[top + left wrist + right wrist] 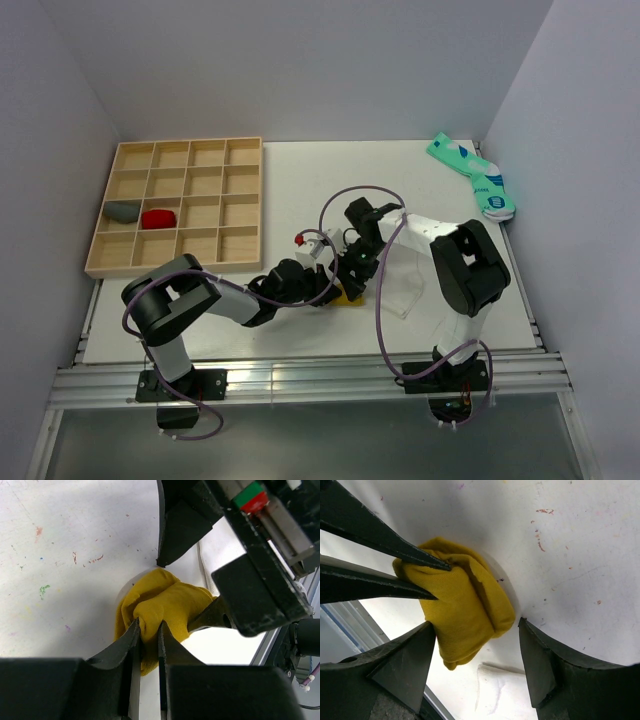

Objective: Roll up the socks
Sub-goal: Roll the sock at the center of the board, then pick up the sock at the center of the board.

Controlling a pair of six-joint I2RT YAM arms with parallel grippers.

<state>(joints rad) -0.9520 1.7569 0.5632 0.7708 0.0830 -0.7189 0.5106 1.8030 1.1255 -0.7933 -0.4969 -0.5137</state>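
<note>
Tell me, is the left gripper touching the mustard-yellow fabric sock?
Touching. The left wrist view shows the left gripper shut on a fold of the mustard-yellow fabric sock, with the cloth pinched between its jaws.

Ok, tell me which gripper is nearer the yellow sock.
Left. The left gripper is pinched shut on a fold of the yellow sock, so it is in contact. The right gripper is open and straddles the sock without clamping it.

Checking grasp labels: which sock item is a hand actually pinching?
The mustard-yellow sock, pinched by the left hand. The teal socks lie far right; the grey bundle and red bundle sit in the tray.
</note>
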